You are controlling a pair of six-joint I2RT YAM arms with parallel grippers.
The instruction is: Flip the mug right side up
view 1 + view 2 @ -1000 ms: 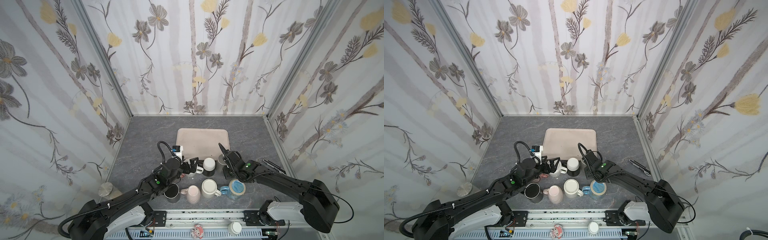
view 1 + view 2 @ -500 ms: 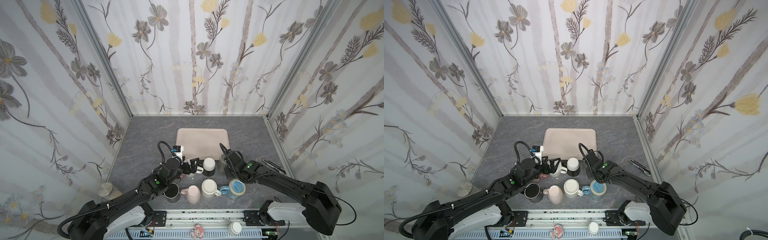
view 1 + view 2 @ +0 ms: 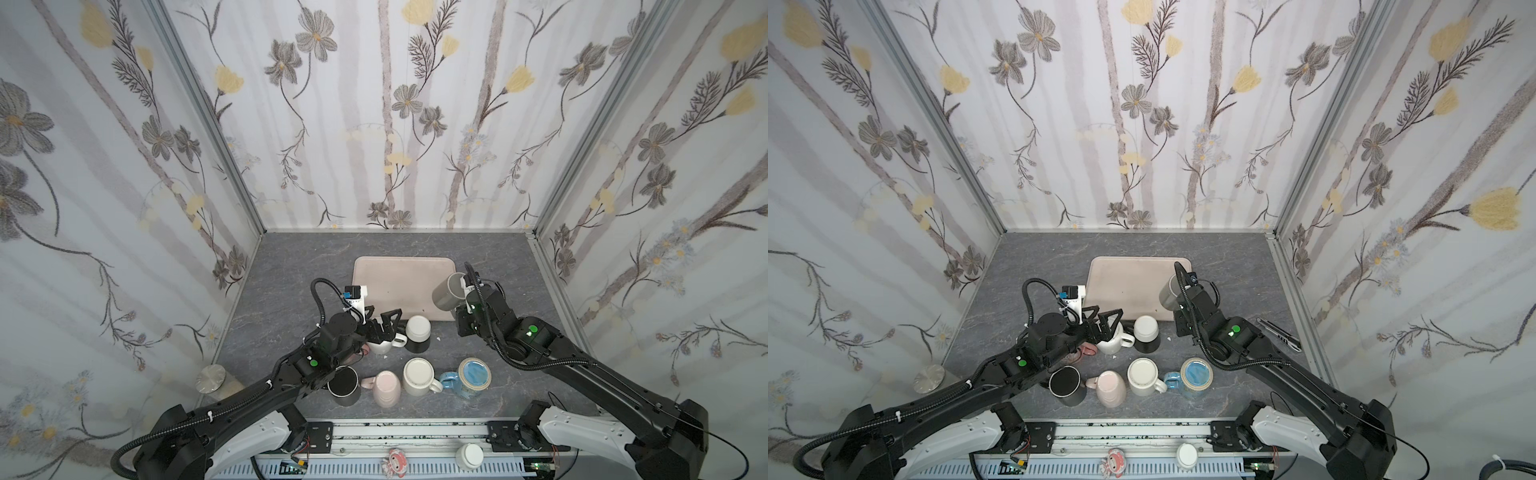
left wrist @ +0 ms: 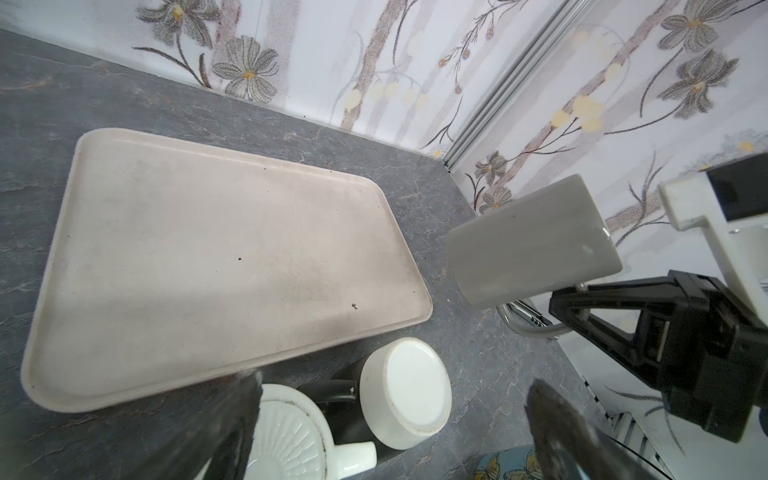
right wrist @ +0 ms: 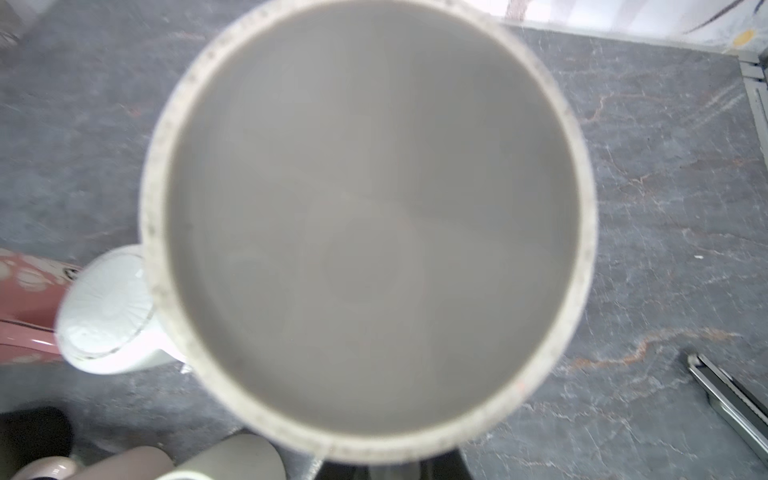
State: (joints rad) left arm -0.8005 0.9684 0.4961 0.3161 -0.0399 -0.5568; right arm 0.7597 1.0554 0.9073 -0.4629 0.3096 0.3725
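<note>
Aloft, right claw [image 3: 462, 287] clamped on grey mug [image 3: 444, 294], left claw [image 3: 384, 312] spread wide

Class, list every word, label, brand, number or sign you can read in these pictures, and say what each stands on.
No readable text anywhere in these views.
grey mug: plain, no print.
tray: plain, only small specks.
blue mug: butterfly pattern, no words.

The mug [image 3: 444, 293] is plain grey, the tray [image 3: 399, 274] pale beige, the tabletop [image 3: 291, 270] dark grey with pale veins. The walls [image 3: 374, 104] carry grey and yellow flowers on white.
</note>
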